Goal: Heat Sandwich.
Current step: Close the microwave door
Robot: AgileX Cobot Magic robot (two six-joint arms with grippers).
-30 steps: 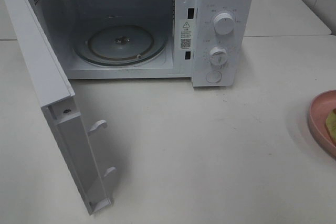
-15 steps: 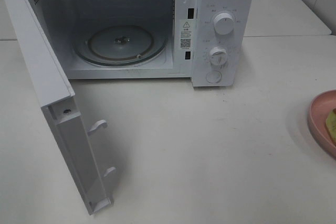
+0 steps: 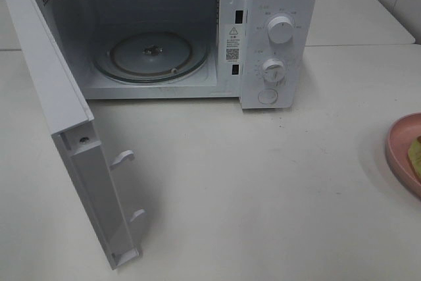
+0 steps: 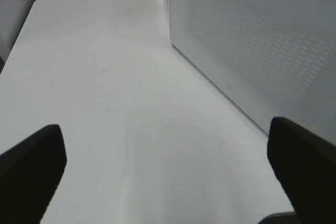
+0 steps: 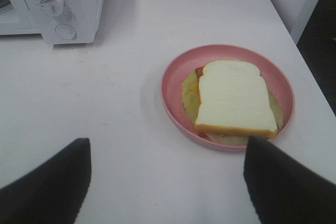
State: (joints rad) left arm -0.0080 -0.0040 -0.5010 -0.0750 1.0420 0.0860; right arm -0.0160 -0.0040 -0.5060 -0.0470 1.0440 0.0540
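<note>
The sandwich (image 5: 235, 97), white bread with a tan crust over yellow and red filling, lies on a round pink plate (image 5: 172, 98). My right gripper (image 5: 167, 141) hovers just short of the plate, open, its black fingers (image 5: 47, 182) wide apart and holding nothing. In the exterior high view only the plate's edge (image 3: 398, 149) and a sliver of the sandwich (image 3: 416, 154) show at the far right. The white microwave (image 3: 279, 4) stands open, its glass turntable (image 3: 151, 54) bare. My left gripper (image 4: 165, 125) is open above bare table beside a perforated white panel (image 4: 252, 40).
The microwave door (image 3: 72, 143) swings out toward the front left and stands over the table. Two knobs (image 3: 281, 29) and a round button sit on the right-hand control panel. The table's right edge (image 5: 310, 72) runs close behind the plate.
</note>
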